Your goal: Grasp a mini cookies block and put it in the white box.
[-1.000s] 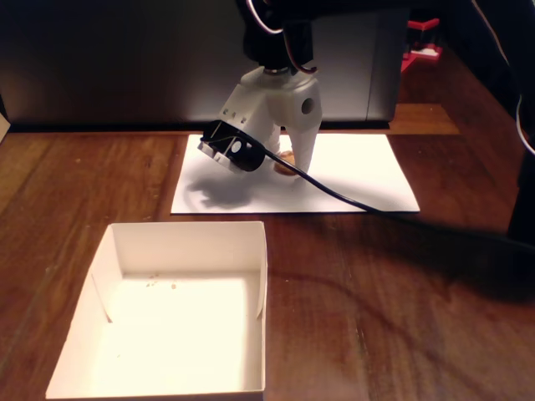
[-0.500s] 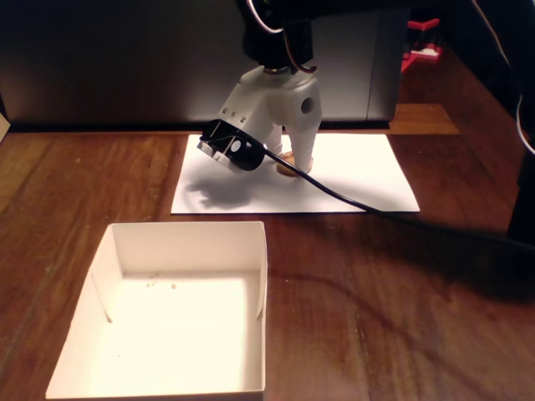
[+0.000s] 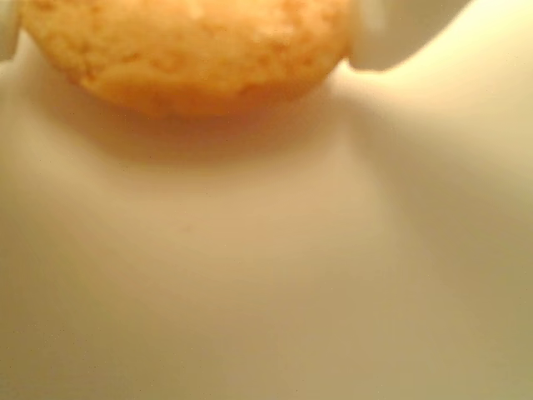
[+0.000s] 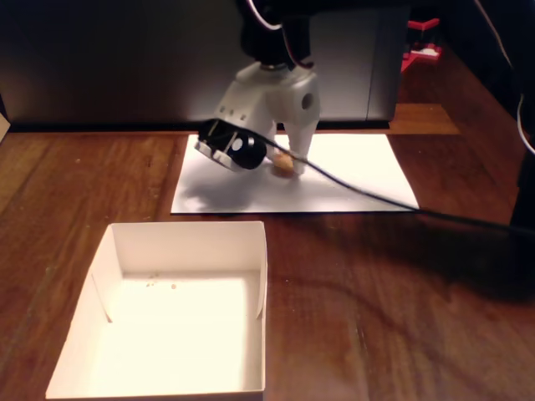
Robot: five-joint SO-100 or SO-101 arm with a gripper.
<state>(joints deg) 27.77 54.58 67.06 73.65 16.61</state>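
A white gripper pinches the mini cookies block between its fingertips over the sheet of white paper at the far side of the wooden table. In the wrist view the golden-brown cookie fills the top of the frame, with a white fingertip pressed against its right edge and a sliver of the other finger at its left. The white box sits open and apart from the arm, nearer the camera in the fixed view.
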